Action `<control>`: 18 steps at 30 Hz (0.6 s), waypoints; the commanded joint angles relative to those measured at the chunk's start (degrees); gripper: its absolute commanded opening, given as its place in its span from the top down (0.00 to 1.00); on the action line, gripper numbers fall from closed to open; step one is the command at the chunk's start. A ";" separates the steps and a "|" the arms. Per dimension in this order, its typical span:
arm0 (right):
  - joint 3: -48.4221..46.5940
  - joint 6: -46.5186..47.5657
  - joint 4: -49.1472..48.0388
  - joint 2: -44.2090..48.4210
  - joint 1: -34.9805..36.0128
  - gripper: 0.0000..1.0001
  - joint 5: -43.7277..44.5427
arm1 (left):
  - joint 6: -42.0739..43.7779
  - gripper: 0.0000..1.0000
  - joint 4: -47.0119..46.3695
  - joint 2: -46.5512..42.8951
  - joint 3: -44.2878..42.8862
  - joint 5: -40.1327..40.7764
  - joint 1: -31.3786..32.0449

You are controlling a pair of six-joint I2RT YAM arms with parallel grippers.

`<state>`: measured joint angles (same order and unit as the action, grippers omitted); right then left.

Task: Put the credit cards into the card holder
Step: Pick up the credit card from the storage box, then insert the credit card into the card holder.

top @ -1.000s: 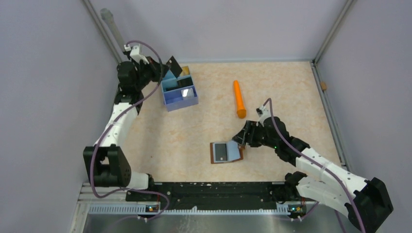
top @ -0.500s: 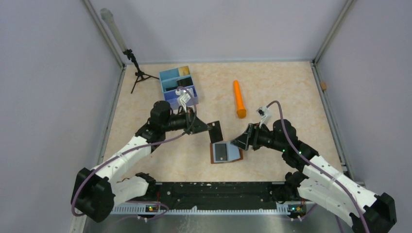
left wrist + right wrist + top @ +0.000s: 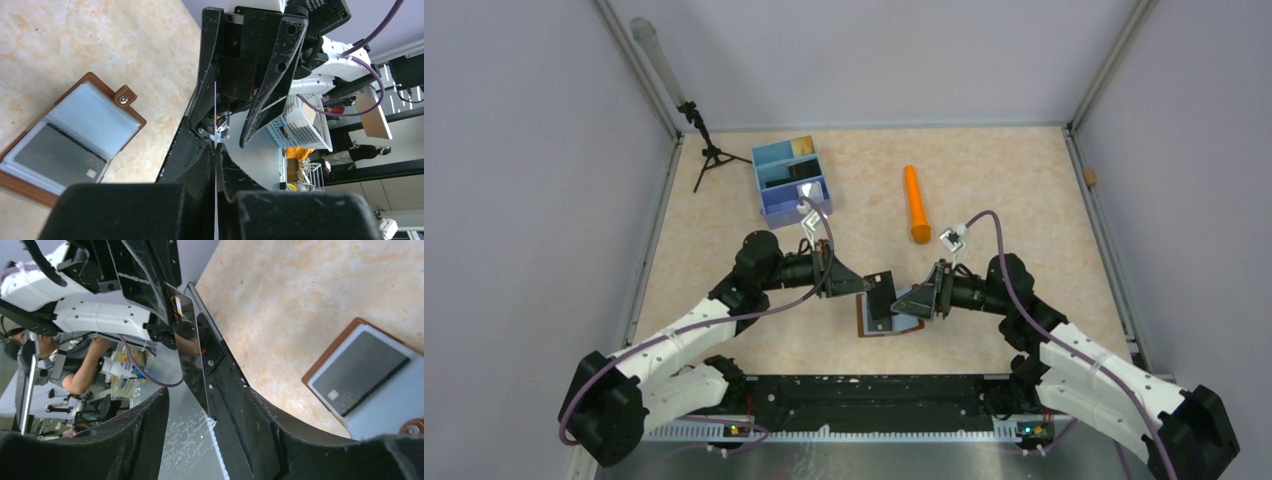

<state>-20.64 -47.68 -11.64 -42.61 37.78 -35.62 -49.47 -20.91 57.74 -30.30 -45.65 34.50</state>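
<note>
Where the arms meet: we find both tools above the card holder (image 3: 862, 322), which lies open on the table (image 3: 1024, 200).
Left tool (image 3: 867, 286): pressed together, pinching a black card (image 3: 883, 294) over the holder.
Right tool (image 3: 902, 303): spread; we note the card's free end between its fingers.
Card holder contents: one dark grey card (image 3: 60, 147) marked VIP.

The worktop (image 3: 1024, 170) is beige, marbled. The wallet (image 3: 97, 117) is brown with pale grey-blue lining; its dark grey card (image 3: 57, 155) has light lettering. The black card (image 3: 192, 350) is glossy. Blue tray (image 3: 796, 206), orange stick (image 3: 915, 203).
</note>
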 commanded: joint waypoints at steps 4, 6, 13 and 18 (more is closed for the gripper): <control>0.55 -4.28 -14.90 -4.21 1.86 0.65 -4.42 | -2.87 1.00 -6.90 0.47 0.83 3.95 3.23; 0.82 -4.86 -16.39 -4.60 2.11 0.86 -4.32 | -3.47 1.00 -7.42 0.74 1.08 4.93 3.68; 3.05 -6.48 -19.24 -3.73 2.21 1.00 -1.12 | -9.07 0.64 -13.73 3.35 3.94 4.90 4.45; 3.44 -6.75 -20.32 -3.40 2.20 1.00 -0.38 | -11.26 0.64 -16.56 4.84 5.18 5.57 6.01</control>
<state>-17.21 -54.04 -26.83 -47.03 39.38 -37.26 -57.95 -30.63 62.08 -26.06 -40.82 39.35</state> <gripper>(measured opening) 0.004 0.366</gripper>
